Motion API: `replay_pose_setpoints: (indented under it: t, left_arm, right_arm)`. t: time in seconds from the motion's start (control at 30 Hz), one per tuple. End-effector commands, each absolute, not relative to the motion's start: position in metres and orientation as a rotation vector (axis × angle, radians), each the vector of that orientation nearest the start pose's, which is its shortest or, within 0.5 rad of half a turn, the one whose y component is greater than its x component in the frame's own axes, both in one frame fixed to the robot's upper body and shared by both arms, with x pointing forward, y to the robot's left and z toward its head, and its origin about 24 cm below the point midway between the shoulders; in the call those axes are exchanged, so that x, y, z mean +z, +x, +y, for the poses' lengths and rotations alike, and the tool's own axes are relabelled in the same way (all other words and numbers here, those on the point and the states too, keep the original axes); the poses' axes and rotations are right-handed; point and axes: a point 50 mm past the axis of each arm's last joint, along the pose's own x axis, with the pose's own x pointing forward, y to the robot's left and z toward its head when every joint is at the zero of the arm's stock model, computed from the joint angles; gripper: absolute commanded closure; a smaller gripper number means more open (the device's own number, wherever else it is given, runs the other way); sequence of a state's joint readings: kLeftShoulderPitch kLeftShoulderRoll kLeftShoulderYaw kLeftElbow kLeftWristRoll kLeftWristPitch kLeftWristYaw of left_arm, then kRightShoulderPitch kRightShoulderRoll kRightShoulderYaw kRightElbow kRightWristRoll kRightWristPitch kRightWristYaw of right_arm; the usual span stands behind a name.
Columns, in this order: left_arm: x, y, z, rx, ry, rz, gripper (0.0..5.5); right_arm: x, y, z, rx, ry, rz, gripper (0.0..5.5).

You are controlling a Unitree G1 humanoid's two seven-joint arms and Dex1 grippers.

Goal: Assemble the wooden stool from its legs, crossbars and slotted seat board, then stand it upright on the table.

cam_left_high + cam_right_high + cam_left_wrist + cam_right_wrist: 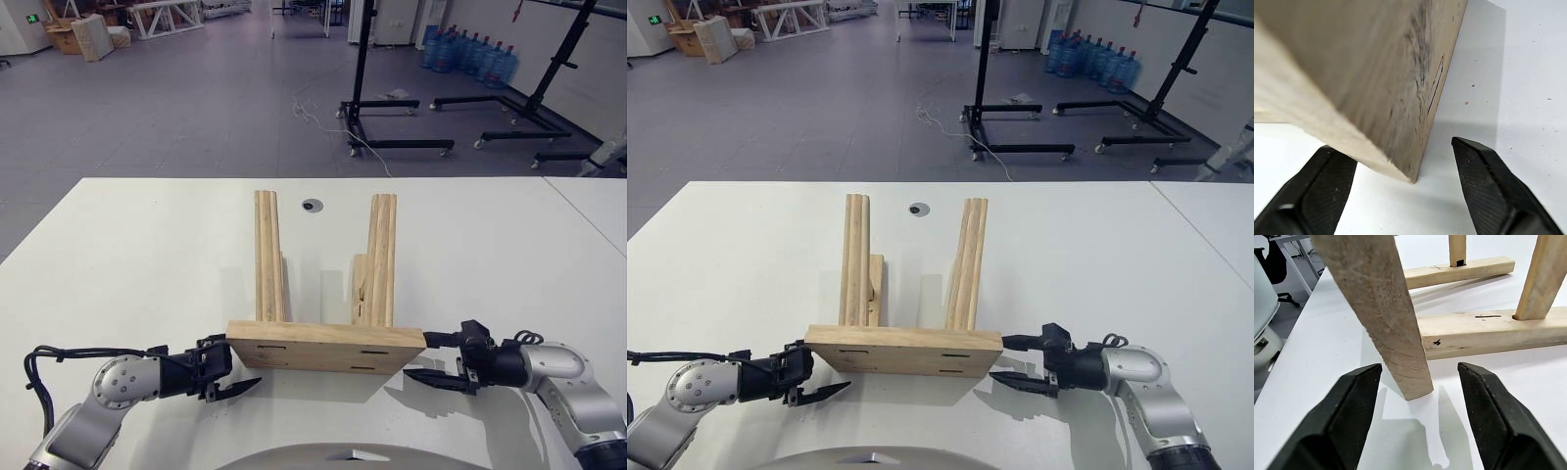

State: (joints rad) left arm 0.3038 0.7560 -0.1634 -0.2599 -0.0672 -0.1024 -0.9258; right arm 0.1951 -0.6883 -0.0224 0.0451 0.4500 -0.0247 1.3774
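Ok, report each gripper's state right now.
Left gripper: open, straddling the seat board end, holding nothing.
Right gripper: open, straddling the board's other end, holding nothing.

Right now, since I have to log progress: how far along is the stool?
Done: legs and crossbars sit in the seat board; the stool lies on its side on the table. In hand: left gripper and right gripper, both open, straddle the seat board's two ends without clamping. Left: grip it and tip it upright.
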Motion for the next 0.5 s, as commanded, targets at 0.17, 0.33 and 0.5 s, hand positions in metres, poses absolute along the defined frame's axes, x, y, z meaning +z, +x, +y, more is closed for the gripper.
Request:
replay_pose_setpoints:
  t: [0.17,0.33,0.5]
  left_arm:
    - [0.048,0.166,0.192,-1.21,0.552,0.298,2.16]
    - [0.057,0.173,0.193,-1.205,0.56,0.231,2.59]
    - [0.062,0.172,0.192,-1.247,0.564,0.195,3.38]
  right_arm:
    - [0.037,0.178,-0.219,1.34,-0.041,0.269,2.63]
    - [0.038,0.18,-0.215,1.335,-0.048,0.246,3.12]
    - [0.041,0.185,-0.214,1.334,-0.061,0.216,3.89]
